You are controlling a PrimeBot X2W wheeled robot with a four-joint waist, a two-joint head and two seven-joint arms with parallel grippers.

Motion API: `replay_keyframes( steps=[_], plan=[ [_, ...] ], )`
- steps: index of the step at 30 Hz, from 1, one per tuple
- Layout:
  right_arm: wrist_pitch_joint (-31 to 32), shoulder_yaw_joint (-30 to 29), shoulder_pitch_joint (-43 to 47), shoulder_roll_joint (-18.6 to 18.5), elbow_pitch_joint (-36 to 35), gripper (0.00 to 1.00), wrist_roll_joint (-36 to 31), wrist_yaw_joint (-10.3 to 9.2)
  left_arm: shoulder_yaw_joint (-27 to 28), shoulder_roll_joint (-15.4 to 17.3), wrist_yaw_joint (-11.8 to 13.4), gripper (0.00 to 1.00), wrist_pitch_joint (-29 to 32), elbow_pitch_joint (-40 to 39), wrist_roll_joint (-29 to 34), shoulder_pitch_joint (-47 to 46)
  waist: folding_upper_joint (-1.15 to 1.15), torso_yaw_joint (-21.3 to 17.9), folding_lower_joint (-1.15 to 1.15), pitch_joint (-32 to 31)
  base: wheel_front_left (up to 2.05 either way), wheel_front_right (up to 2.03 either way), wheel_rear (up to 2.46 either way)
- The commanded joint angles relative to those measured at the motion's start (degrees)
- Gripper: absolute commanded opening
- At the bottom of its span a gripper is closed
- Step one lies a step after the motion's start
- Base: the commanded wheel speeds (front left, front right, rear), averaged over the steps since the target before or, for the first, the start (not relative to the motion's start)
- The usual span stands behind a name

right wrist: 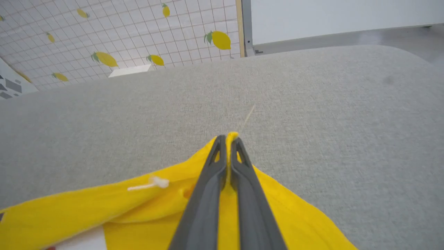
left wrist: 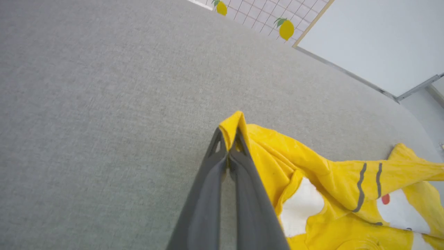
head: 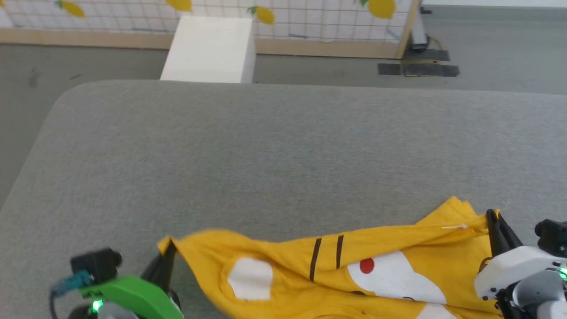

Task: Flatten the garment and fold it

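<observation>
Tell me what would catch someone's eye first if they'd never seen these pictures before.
The bright yellow garment stands out at once, rumpled at the near side of the grey table, its white patches, red dot and dark stripes facing up. The left gripper and right gripper are each shut on an end of it. Lemons dot the grid wall behind.

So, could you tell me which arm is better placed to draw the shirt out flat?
Left, probably. The left gripper and right gripper are both shut on the garment, but the left has wide bare table on its outer side to pull toward.
</observation>
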Motion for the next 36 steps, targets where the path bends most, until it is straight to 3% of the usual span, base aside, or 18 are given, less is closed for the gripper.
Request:
replay_keyframes(
  steps=[1, 7, 12, 16, 24, 31, 36],
  plan=[
    [1.25, -0.16, 0.88, 0.33, -2.51, 0.00, 0.33, -0.09, 0.71, -0.05, -0.92, 0.00, -0.70, -0.59, -1.29, -2.40, 0.00, -2.21, 0.00, -0.98, 0.00, 0.00, 0.00],
    [9.79, 0.02, -0.53, -2.25, -13.81, 0.00, -1.61, -0.09, 2.96, -1.00, -4.14, 0.00, 1.50, -2.96, -8.90, -12.88, 0.00, -3.64, 0.00, 0.24, 0.00, 0.00, 0.00],
    [18.60, 4.37, -9.67, -10.80, -19.20, 0.00, -1.75, -0.09, 4.34, -0.02, -4.67, 0.00, 4.78, -2.47, -11.82, -26.84, 0.00, -5.36, 0.00, 3.78, 0.00, 0.00, 0.00],
    [24.12, 8.40, -20.73, -15.80, -20.16, 0.00, -0.68, -0.09, 5.17, 1.88, -3.74, 0.00, 6.49, 0.52, -10.57, -38.81, 0.00, -6.99, 0.00, 8.23, 0.00, 0.00, 0.00],
    [28.44, 17.03, -45.55, -20.94, -11.61, 0.00, -0.69, -0.09, 6.19, 5.28, -1.89, 0.00, 6.55, 10.45, -5.85, -63.96, 0.00, -9.79, 0.00, 18.87, 0.00, 0.00, 0.00],
    [24.93, 20.08, -64.11, -19.89, -3.03, 0.00, -5.14, -0.09, 8.28, 6.32, -0.25, 0.00, 0.92, 16.52, -2.36, -83.34, 0.00, -11.28, 0.00, 26.24, 0.00, 0.00, 0.00],
    [19.74, 18.54, -73.65, -17.60, 1.24, 0.00, -11.09, -0.09, 9.05, 6.54, -2.45, 0.00, -7.26, 20.21, -0.25, -94.26, 0.00, -11.40, 0.00, 28.89, 0.00, 0.00, 0.00]
  ],
)
